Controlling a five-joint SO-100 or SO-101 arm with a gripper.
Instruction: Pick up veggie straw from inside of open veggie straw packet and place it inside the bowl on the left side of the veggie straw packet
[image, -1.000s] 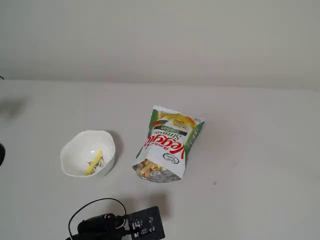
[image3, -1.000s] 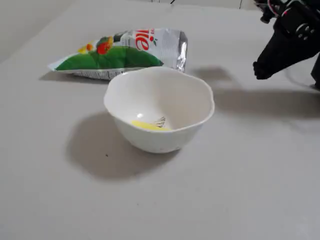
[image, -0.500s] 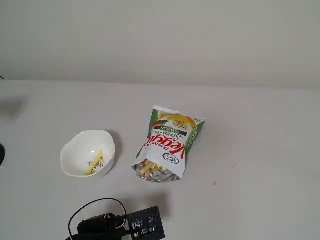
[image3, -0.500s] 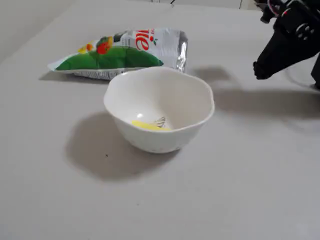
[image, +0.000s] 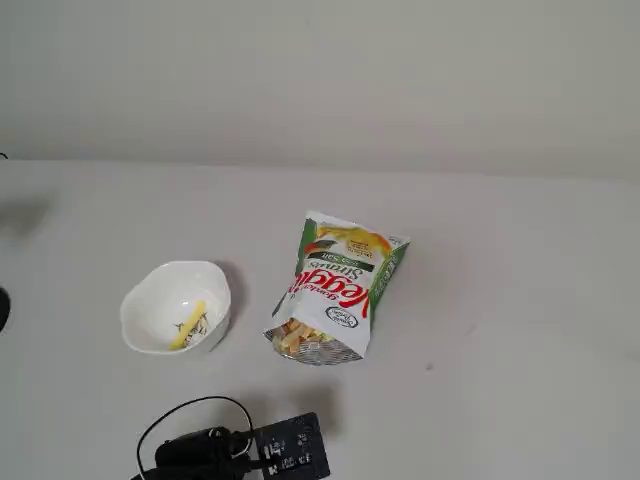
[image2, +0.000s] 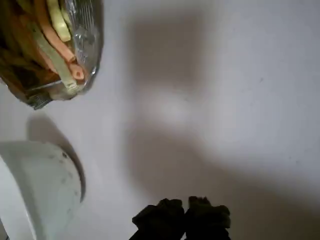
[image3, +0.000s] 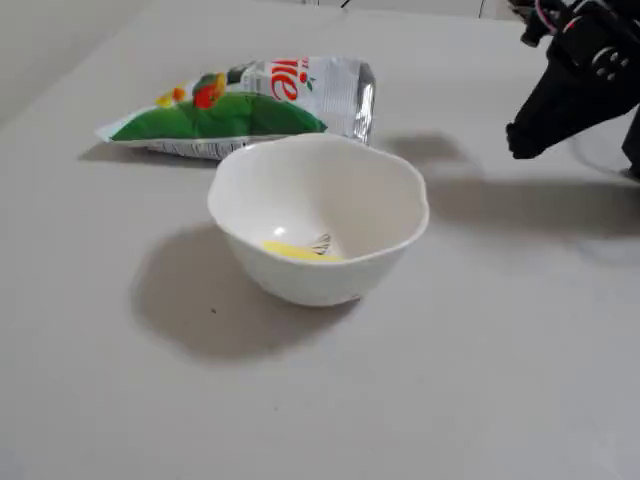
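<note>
The bright yellow veggie straw (image3: 293, 250) lies on the bottom of the white bowl (image3: 310, 285), beside its dark sprig motif. In a fixed view from above the veggie straw (image: 187, 325) lies in the bowl (image: 138, 300), which stands left of the veggie straw packet (image: 338, 283). The packet (image3: 240, 105) lies flat with its foil mouth open, and several pale yellow and orange straws show inside that mouth (image2: 47, 42). My gripper (image2: 185, 212) is shut and empty, hovering over bare table away from the bowl (image2: 45, 182) and the packet. Its black tip (image3: 518, 142) hangs at the upper right.
The black arm with its cable loop (image: 230, 452) sits at the table's near edge, below the bowl and packet. A pale wall rises behind the table. A dark speck (image: 429, 367) marks the tabletop right of the packet.
</note>
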